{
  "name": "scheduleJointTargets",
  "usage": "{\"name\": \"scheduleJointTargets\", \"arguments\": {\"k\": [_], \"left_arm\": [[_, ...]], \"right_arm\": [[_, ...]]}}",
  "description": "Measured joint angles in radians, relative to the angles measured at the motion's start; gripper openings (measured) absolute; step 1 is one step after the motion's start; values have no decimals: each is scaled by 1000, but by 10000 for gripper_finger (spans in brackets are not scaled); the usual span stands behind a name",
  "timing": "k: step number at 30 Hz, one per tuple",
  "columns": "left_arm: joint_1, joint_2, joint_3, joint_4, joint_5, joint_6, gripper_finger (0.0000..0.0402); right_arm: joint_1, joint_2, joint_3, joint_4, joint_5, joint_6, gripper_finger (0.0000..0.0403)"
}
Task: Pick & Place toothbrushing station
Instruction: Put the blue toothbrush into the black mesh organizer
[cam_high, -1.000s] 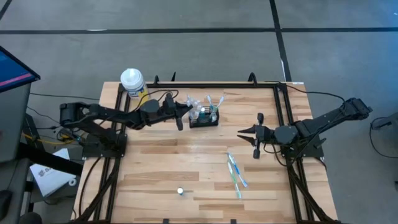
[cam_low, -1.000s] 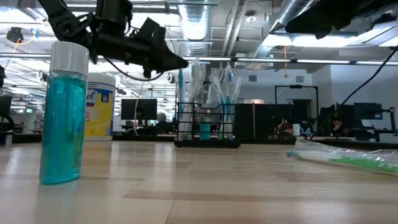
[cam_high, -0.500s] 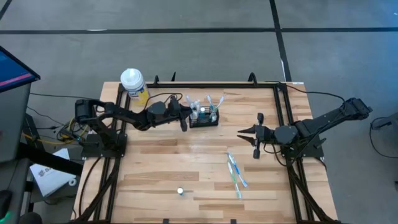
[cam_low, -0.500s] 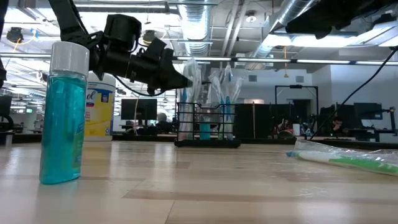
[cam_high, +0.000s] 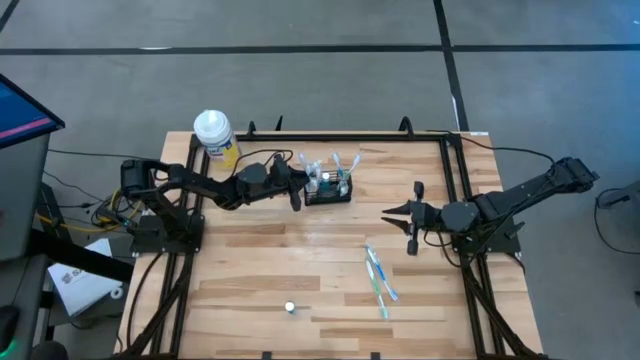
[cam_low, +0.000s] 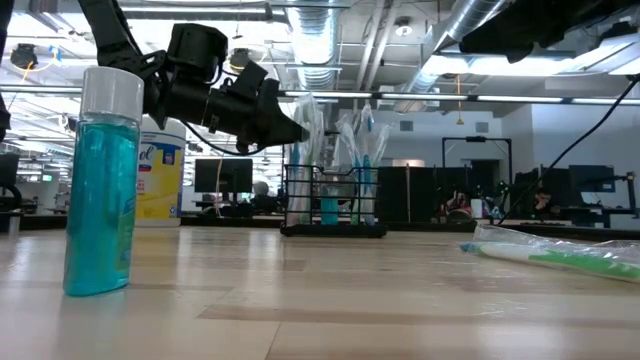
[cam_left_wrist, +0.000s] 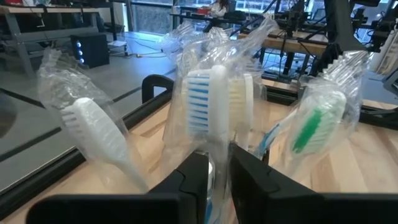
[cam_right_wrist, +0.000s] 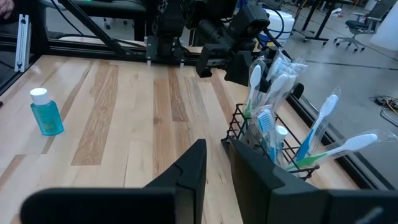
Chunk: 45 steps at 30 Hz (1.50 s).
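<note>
1. Easing apart is what my left gripper (cam_left_wrist: 217, 155) has just done. A second ago its jaws were shut tight. Now a narrow gap shows between them, with the handle of a plastic-wrapped toothbrush (cam_left_wrist: 217, 99) standing in that gap. Whether the pads are clear of the wrapper I cannot tell.
2. My arm slid in toward the toothbrushing station (cam_high: 328, 190) during that second and has since held its place. I judge this to be a release, with the brush set down into the holder and a retreat due next.
3. The station stands at about 12 o'clock from the table's middle. My left gripper is at its 9 o'clock edge.
4. My right gripper (cam_high: 392, 213) waits near 3 o'clock with its jaws a little apart and nothing in them.
5. Loose wrapped toothbrushes (cam_high: 378, 275) lie near 5 o'clock, so more work remains.
6. Only the left wrist view shows the brush in my gap.
7. The high and low views show the loose brushes clearly.
8. The right wrist view shows the mesh compartments and a small blue bottle (cam_right_wrist: 46, 112), which looms at the front of the low view.
</note>
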Motion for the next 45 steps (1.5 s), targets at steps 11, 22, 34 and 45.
{"name": "scheduleJointTargets", "arguments": {"k": [11, 22, 34, 45], "left_arm": [[0, -10, 1, -2, 0, 3, 57], [-3, -10, 1, -2, 0, -18, 89], [-9, -126, -43, -13, 4, 7, 129], [-8, -195, -115, -11, 0, 7, 120]], "right_arm": [[0, 30, 0, -1, -1, 0, 63], [-1, 48, 0, 7, 0, 0, 63], [0, 47, 0, 11, 0, 11, 63], [-18, 47, 0, 66, 0, 3, 63]]}}
